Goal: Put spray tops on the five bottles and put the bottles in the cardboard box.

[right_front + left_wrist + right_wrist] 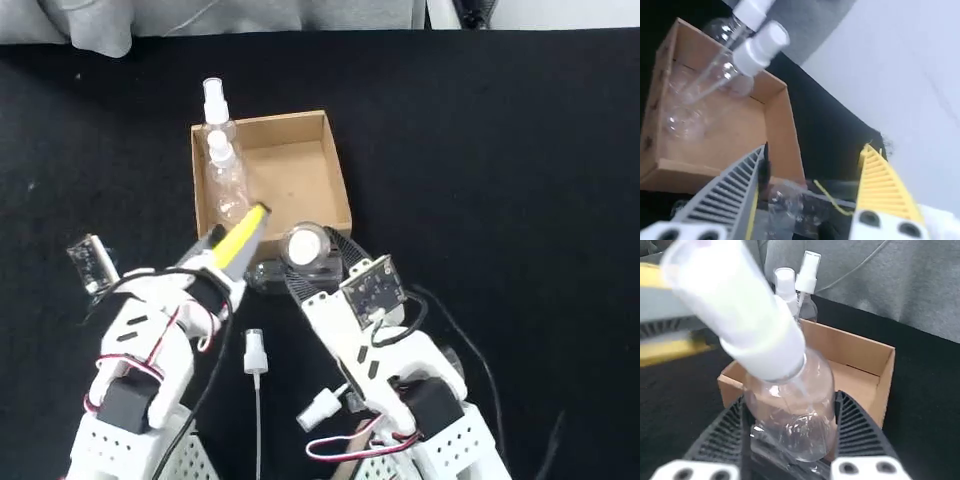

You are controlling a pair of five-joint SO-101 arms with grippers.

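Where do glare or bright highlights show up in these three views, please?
High view: the raised spray top glows white against the black cloth. Left wrist view: the pale background is bright, with glints on the bottles in the cardboard box. Right wrist view: glints on the held bottle.

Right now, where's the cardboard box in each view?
High view: cardboard box in the upper middle of the picture.
Left wrist view: box past the open left hand.
Right wrist view: box behind the bottle in the right hand.
Shared landmark: two spray-topped bottles in the box.
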